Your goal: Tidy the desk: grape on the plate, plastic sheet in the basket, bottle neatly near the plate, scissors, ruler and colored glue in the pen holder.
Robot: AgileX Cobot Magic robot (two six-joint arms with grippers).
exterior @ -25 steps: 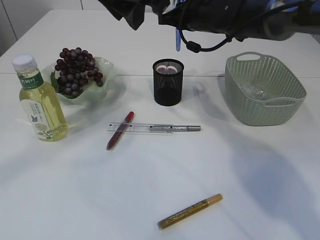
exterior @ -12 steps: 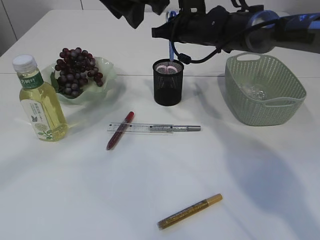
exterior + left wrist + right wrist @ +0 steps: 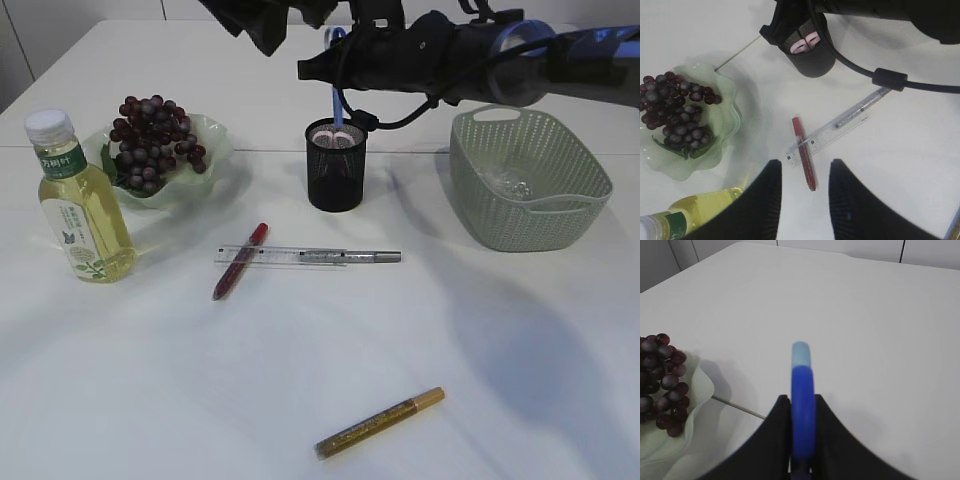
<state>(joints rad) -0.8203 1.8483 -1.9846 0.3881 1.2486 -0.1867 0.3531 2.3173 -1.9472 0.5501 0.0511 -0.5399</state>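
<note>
Exterior view: my right claw (image 3: 338,75) hangs above the black mesh pen holder (image 3: 336,165), pinching a blue glue pen (image 3: 337,105) whose lower end sits at the holder's mouth, next to pink scissors handles (image 3: 335,139) already inside. Grapes (image 3: 152,140) lie on the green plate (image 3: 215,140). Bottle (image 3: 78,200) stands upright just left of the plate. Clear ruler (image 3: 285,256) lies flat on the desk (image 3: 300,370), a red pen (image 3: 240,260) crossing its left end and a silver pen (image 3: 365,257) along its right end. Gold glue pen (image 3: 380,423) lies well apart, near the front edge. Green basket (image 3: 528,180) at right holds a crumpled clear plastic sheet (image 3: 512,184).

Left wrist view: my left claw (image 3: 805,185) is spread, nothing between its fingers (image 3: 771,185), hovering high over the red pen (image 3: 804,152) and ruler (image 3: 827,137). Plate (image 3: 725,115) with grapes (image 3: 675,112) at left, bottle (image 3: 695,215) at bottom left, pen holder (image 3: 807,50) at top.

Right wrist view: right claw (image 3: 802,440) is pressed against the blue glue pen (image 3: 802,400), which stands upright between its fingers (image 3: 777,440). Grapes (image 3: 660,380) on the plate (image 3: 680,430) at far left.
</note>
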